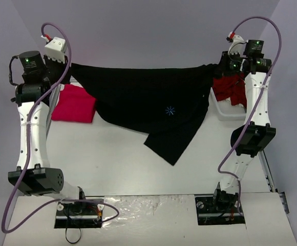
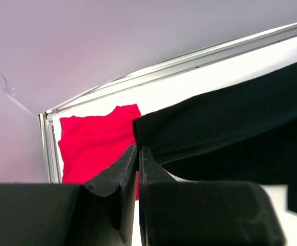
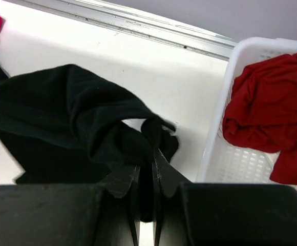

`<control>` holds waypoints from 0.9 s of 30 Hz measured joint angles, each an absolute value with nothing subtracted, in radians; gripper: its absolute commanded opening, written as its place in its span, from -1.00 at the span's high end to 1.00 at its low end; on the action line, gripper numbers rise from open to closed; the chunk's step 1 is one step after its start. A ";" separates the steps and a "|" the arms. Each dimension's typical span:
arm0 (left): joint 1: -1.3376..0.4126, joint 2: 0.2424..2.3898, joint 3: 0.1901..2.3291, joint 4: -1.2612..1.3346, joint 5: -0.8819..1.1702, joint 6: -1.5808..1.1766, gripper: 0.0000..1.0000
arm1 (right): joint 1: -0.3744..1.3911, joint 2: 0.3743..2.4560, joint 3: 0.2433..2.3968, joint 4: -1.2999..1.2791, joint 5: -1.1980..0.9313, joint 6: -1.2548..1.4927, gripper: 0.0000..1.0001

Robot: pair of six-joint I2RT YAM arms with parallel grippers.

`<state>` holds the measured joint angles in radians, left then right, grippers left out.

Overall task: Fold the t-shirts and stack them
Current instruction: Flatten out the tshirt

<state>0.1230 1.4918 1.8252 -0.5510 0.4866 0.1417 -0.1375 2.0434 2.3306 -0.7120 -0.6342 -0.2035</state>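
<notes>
Black t-shirt [image 1: 148,97]: strung between both jaws over the mid desk [image 1: 112,164], asterisk mark [image 1: 170,110] facing up, one corner trailing nearward.
Pink-red t-shirt [image 1: 72,104]: flat on the desk at left, beside the black one.
Left jaws: closed on the black t-shirt's left edge.
Right jaws: closed on its right edge, near white basket [image 3: 217,128].

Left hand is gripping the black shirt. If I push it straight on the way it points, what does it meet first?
Beyond the black t-shirt it holds, the left hand points at the pink-red t-shirt lying on the table. Depth is unclear; it could touch bare table beside it instead.
</notes>
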 measured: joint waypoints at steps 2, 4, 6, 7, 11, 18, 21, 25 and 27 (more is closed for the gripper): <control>0.125 1.461 1.823 -0.567 0.498 0.142 0.95 | -0.164 2.026 2.333 -0.738 -0.649 -0.205 1.00; 0.135 1.417 1.806 -0.579 0.509 0.143 0.95 | -0.186 2.003 2.326 -0.765 -0.679 -0.212 1.00; 0.145 1.360 1.767 -0.587 0.522 0.147 0.95 | -0.201 1.965 2.283 -0.786 -0.712 -0.233 1.00; 0.149 1.330 1.742 -0.589 0.527 0.150 0.95 | -0.205 1.933 2.239 -0.793 -0.731 -0.247 1.00; 0.159 1.184 1.607 -0.609 0.569 0.178 0.95 | -0.210 1.782 1.998 -0.830 -0.767 -0.330 1.00; 0.160 1.008 1.436 -0.688 0.651 0.234 0.95 | -0.210 1.610 1.747 -0.913 -0.763 -0.485 1.00; 0.160 0.956 1.393 -0.696 0.651 0.228 0.95 | -0.210 1.549 1.730 -0.943 -0.763 -0.529 1.00; 0.160 0.921 1.382 -0.672 0.638 0.186 0.95 | -0.211 1.486 1.782 -0.939 -0.757 -0.523 1.00; 0.162 0.925 1.384 -0.637 0.616 0.156 0.95 | -0.211 1.469 1.821 -0.893 -0.743 -0.490 1.00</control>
